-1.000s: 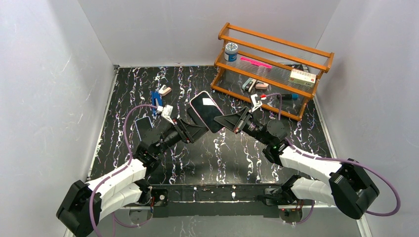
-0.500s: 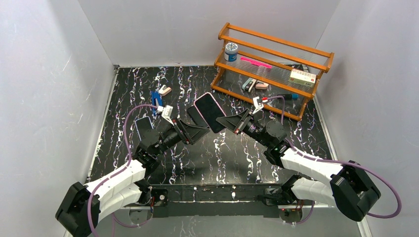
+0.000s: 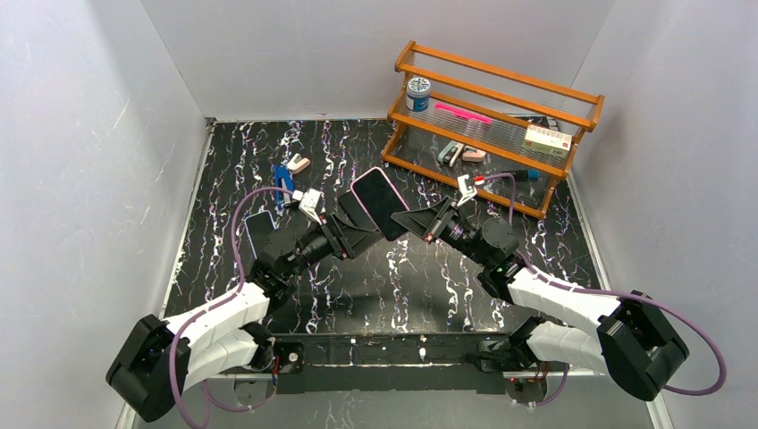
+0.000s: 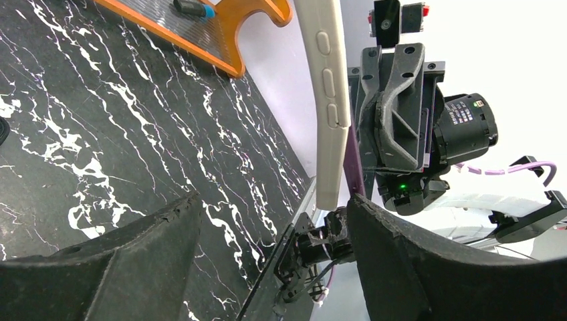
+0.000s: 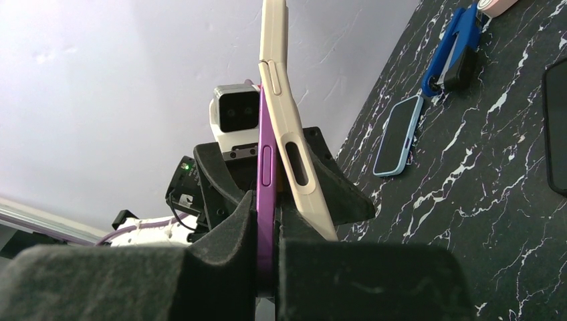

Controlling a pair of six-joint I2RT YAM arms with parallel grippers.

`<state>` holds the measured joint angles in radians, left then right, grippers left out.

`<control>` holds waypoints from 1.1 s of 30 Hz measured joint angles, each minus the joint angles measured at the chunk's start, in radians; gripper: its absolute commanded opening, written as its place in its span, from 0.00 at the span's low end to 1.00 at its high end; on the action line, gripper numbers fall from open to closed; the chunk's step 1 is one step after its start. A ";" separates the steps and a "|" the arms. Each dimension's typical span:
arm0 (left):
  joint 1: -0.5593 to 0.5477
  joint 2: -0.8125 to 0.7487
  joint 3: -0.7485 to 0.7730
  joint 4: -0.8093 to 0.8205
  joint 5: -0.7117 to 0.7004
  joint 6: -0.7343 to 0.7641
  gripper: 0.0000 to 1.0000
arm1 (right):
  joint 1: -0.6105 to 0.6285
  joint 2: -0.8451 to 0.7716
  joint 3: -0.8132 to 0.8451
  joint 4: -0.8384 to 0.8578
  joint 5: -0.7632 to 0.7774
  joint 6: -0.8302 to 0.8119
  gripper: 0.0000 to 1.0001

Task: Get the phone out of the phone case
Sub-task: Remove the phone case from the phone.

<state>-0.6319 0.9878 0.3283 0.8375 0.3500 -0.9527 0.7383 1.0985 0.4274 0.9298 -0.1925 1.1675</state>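
**Phone part-peeled from case, held in the air between the two arms**

- The phone (image 5: 266,174), purple-edged, stands on edge above the table (image 3: 375,286). Its near end sits in the slit of the right gripper (image 5: 267,267), whose pads are pressed together on it.
- The phone case (image 5: 294,154) is cream, with button bumps and a slot cutout. It splays off the phone at a shallow angle, apart at the gripper end and closing onto the phone toward the far end.
- My reading is that the pinch takes the phone alone, so the case is free to come away.
- The left gripper (image 4: 274,207) faces in from the opposite side, its fingers (image 4: 147,254) spread wide. The case's loose end shows in the gap between them. I cannot tell whether either finger touches it.
- Likely purpose: the right arm anchors the phone while the left arm lines up to take the lifted case edge and draw it off.
- Holding the pair aloft gives both arms room around the edges.
- Outward on the table lie a second phone (image 5: 394,134) and a blue clip (image 5: 458,47), both well apart from the work. A wooden rack (image 3: 496,116) stands at the far right.
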 measured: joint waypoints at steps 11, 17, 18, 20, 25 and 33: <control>-0.005 0.067 0.040 0.001 0.001 -0.013 0.66 | -0.006 0.002 0.000 0.015 -0.022 0.010 0.01; -0.008 0.090 0.074 0.000 -0.010 -0.044 0.38 | -0.012 0.002 0.000 0.017 -0.023 0.019 0.01; -0.010 0.090 0.080 0.001 -0.019 -0.055 0.29 | -0.012 0.002 0.000 0.017 -0.024 0.023 0.01; -0.014 0.092 0.089 0.004 -0.034 -0.077 0.11 | -0.013 -0.004 -0.005 0.008 -0.023 0.024 0.01; -0.032 0.124 0.102 0.014 -0.067 -0.127 0.00 | -0.017 -0.056 -0.032 -0.063 -0.008 0.007 0.01; -0.058 0.156 0.113 0.007 -0.121 -0.151 0.00 | -0.017 -0.169 -0.067 -0.196 -0.003 -0.019 0.01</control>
<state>-0.6899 1.1442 0.4412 0.8444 0.2287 -1.1034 0.7212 0.9298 0.3607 0.7334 -0.1959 1.1481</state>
